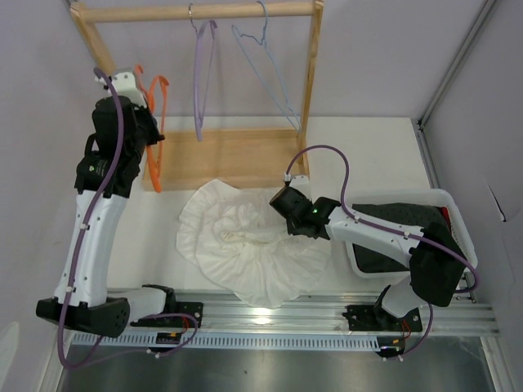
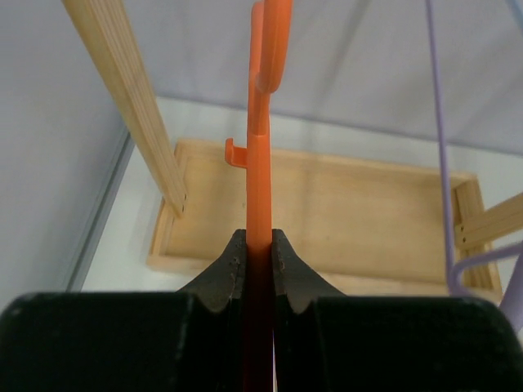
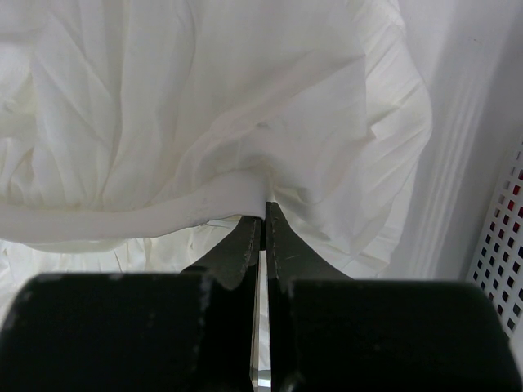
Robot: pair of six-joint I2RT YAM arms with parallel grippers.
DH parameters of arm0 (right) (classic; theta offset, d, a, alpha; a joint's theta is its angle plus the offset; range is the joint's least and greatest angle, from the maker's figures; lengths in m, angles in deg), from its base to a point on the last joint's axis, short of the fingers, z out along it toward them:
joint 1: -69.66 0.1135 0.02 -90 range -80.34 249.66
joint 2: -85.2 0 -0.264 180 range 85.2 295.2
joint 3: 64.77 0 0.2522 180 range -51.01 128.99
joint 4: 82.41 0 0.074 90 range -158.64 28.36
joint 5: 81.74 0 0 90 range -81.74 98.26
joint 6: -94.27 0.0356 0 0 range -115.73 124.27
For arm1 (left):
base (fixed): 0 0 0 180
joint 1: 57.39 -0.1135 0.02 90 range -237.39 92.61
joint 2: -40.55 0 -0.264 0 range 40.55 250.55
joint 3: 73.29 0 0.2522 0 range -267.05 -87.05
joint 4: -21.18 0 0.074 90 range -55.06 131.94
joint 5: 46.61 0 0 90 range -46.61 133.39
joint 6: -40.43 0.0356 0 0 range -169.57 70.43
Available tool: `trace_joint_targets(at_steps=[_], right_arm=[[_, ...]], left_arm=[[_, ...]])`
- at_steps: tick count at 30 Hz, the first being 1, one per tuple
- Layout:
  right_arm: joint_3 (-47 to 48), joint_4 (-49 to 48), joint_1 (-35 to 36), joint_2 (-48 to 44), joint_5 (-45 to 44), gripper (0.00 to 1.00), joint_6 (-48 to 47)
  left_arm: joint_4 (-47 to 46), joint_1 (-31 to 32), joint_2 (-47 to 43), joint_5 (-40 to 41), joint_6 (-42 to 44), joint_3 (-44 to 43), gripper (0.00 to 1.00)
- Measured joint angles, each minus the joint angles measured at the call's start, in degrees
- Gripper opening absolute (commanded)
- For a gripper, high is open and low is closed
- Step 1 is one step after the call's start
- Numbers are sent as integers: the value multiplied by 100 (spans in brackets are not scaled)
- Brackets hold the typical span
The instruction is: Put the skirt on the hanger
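While the left gripper [image 2: 257,245] is holding the hanger [image 2: 260,163] upright over the counter's [image 1: 372,155] far left corner, its jaws are clamping the orange stem. The right gripper [image 3: 263,219] is pinching a fold of the skirt [image 1: 245,245] between closed jaws. The skirt is lying by the near edge, its hem just beside the white bin [image 1: 445,196]; bare counter is showing on its left.

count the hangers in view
3. The orange hanger is clamped in the left pincer near the rack's left post. The purple hanger and the light blue wire hanger hang from the wooden rail. None appears hidden.
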Motion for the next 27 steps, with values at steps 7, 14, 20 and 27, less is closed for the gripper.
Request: trace_joint_targets(at_steps=[7,14,20,27], right_arm=[[13,7,-13,0,39,0,-61],[133,46,-116,0,116,0,-190],[238,90,-214,0,192,0,-293],[393,160,-308,61,345,0,-393]], left_arm=[[20,0,-1191,-302,-201,1902,0],[210,0,-2345,-1349,-278,3368,0],[402,0,-3099,-2177,-273,3904,0],[581,4,-3654,-3191,-249,4002,0]])
